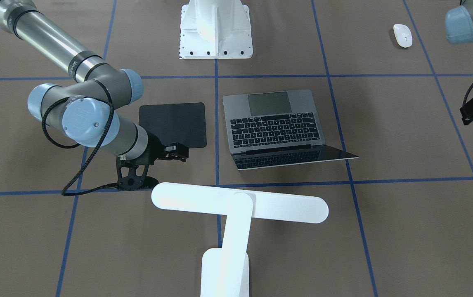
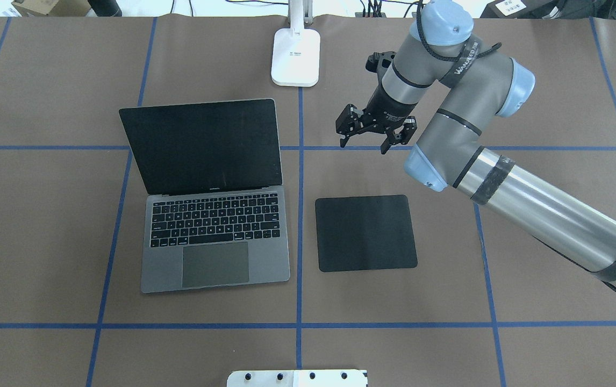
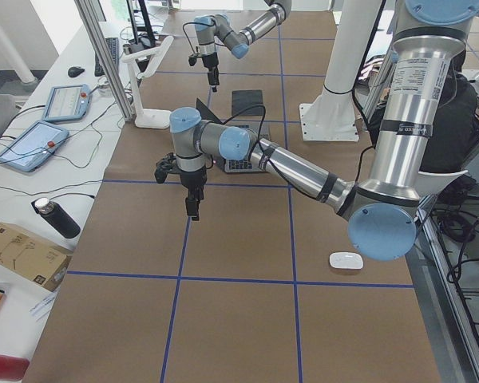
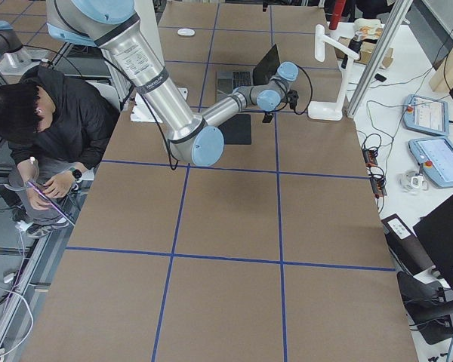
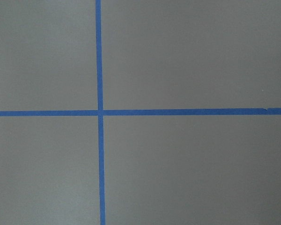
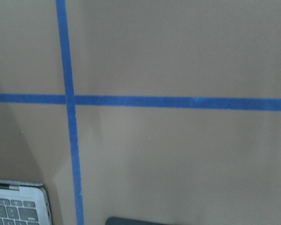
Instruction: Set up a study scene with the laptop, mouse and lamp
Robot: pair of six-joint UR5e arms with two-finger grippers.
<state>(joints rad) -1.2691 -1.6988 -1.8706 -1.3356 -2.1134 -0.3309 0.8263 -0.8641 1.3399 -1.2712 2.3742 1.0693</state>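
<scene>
The open laptop (image 1: pixel 275 123) (image 2: pixel 211 215) sits mid-table, and its corner shows in the right wrist view (image 6: pixel 18 208). The white mouse (image 1: pixel 402 36) (image 3: pixel 346 260) lies near the robot's side on its left, apart from everything. The white lamp (image 1: pixel 236 206) stands at the far edge, its base (image 2: pixel 296 56) behind the laptop. My right gripper (image 2: pixel 364 145) (image 1: pixel 176 152) is open and empty, hovering between the lamp base and a black mat (image 2: pixel 366 233). My left gripper (image 3: pixel 193 206) hangs over bare table far to the left. It is open.
The white robot pedestal (image 1: pixel 216 29) (image 2: pixel 297 378) stands at the near edge. Blue tape lines (image 5: pixel 99 111) grid the brown table. A seated operator (image 4: pixel 45 128) is at the robot's side. Tablets and cables (image 3: pixel 32 144) lie on a side bench beyond the lamp.
</scene>
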